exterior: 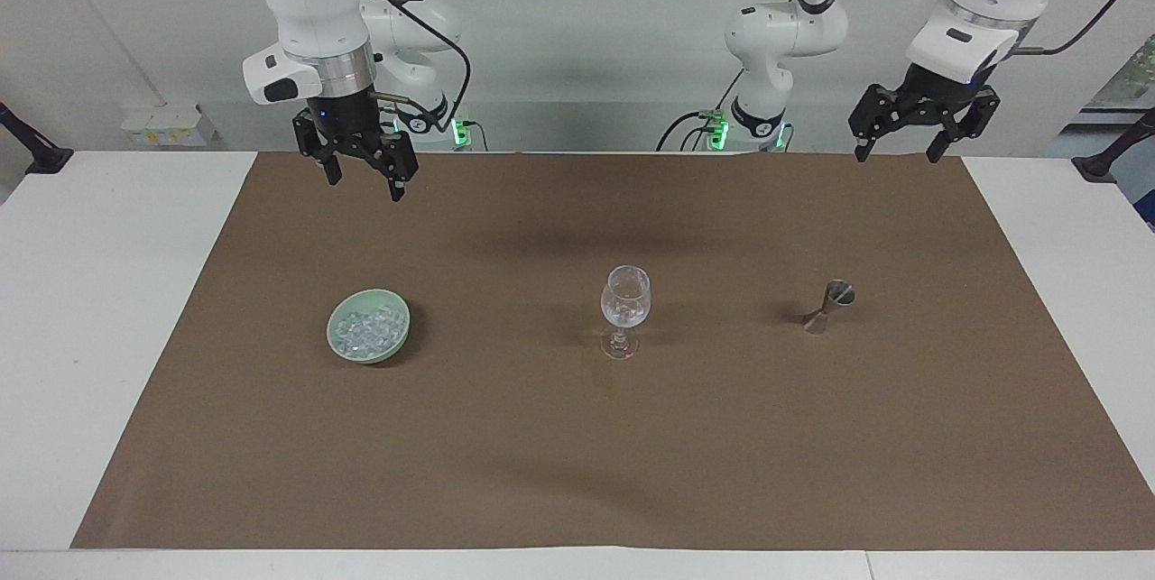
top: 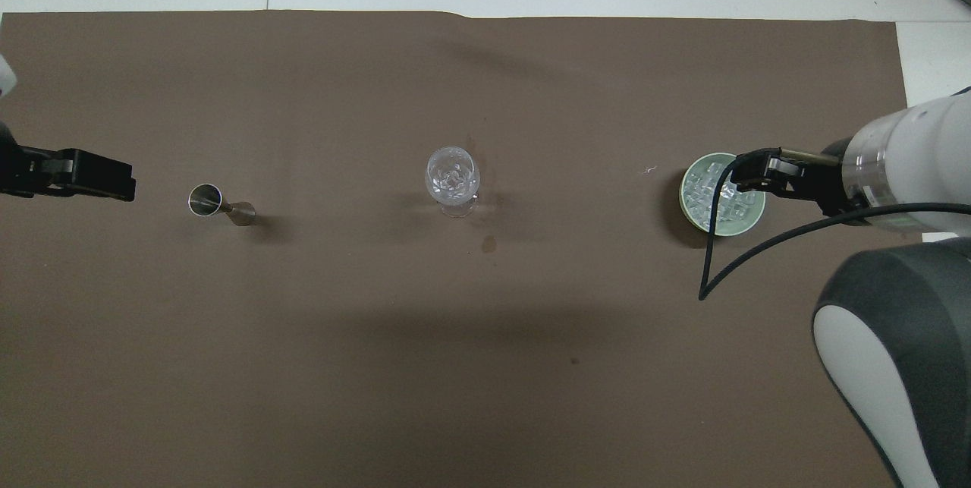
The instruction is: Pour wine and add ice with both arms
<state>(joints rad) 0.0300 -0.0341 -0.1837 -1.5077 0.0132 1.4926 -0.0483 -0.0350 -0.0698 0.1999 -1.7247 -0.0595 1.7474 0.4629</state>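
1. I've got the brown mat [exterior: 577,436] spread over the table, everything sitting on it.
2. Right gripper [exterior: 363,176] hangs high over the right arm's end of the mat, fingers spread, empty.
3. Left gripper [exterior: 896,150] is up over the mat at the left arm's end, fingers spread, empty too.
4. Green bowl [exterior: 368,326] toward the right arm's end of the mat, ice [exterior: 364,331] heaped inside.
5. Glass [exterior: 624,308] upright mid-mat, a few ice chunks in its cup.
6. Jigger [exterior: 828,306] toward the left arm's end of the mat, standing upright.
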